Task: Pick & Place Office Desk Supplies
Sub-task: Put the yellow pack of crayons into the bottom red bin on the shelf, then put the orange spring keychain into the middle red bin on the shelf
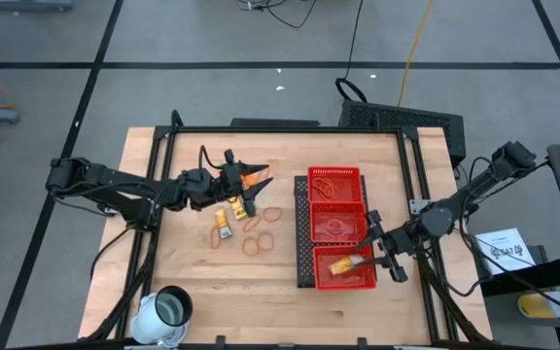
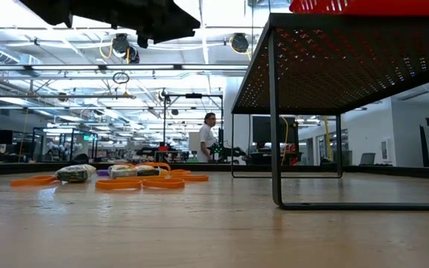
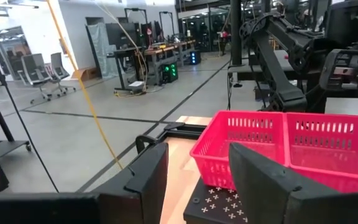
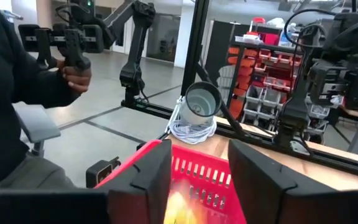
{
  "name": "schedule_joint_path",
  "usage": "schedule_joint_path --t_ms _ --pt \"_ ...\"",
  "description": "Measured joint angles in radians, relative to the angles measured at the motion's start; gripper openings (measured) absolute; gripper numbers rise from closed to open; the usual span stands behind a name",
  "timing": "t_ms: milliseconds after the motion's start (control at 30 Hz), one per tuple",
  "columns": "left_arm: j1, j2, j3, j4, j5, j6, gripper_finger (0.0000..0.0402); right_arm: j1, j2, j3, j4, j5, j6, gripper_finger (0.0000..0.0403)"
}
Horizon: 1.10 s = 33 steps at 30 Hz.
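The right gripper [image 1: 382, 261] is hanging over the near compartment of the red tray [image 1: 304, 228], and its two fingers are standing apart with a yellow packet between them in the right wrist view. The packet [image 1: 345, 263] is dropping into that compartment from the fingers, so I judge that the placing step for this packet is ending here. The next move for this arm is probably to lift clear of the tray wall and go back to the pile on the table.

The left gripper [image 1: 251, 194] is hovering at the far edge of that pile. In the left wrist view its fingers [image 3: 146, 180] are also apart and I am not seeing anything held between them. I judge that it is preparing the next pick. For this it needs to tilt down and close on one small flat item, which is not easy, because the things are thin and are lying close together.

Rubber bands [image 1: 261, 229] and another yellow packet [image 1: 224, 231] are waiting on the wood table [image 1: 192, 282], left of the tray. More bands are already lying in the far compartment.

The left arm is reaching in from the left, stretched high above the table. The right arm is coming from the right side, bent at the elbow, with its wrist pointing toward the tray.
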Motion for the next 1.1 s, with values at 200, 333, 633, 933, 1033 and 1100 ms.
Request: schedule_joint_path --t_ms 200,333,633,933,1033,1100 --pt "0.0 0.0 0.0 -0.001 0.0 0.0 0.0177 0.0 0.0 -0.001 0.021 0.002 -0.037 0.02" --pt "-0.001 0.0 0.0 -0.007 0.0 0.0 0.0177 0.0 -0.018 -0.001 0.08 0.003 -0.105 0.0219" --pt "-0.004 0.0 0.001 -0.183 -0.022 -0.034 0.0177 -0.001 -0.192 -0.001 0.106 0.223 -0.197 0.0217" --pt "-0.002 0.0 0.001 -0.539 -0.146 -0.297 0.0177 -0.001 -0.326 -0.001 0.043 0.373 -0.266 0.0219" --pt "0.002 0.0 0.001 -0.657 -0.183 -0.414 0.0177 -0.001 -0.332 -0.001 0.025 0.373 -0.285 0.0214" --pt "0.019 0.0 0.001 -0.724 -0.209 -0.506 0.0177 -0.001 -0.331 -0.001 0.022 0.373 -0.302 0.0211"
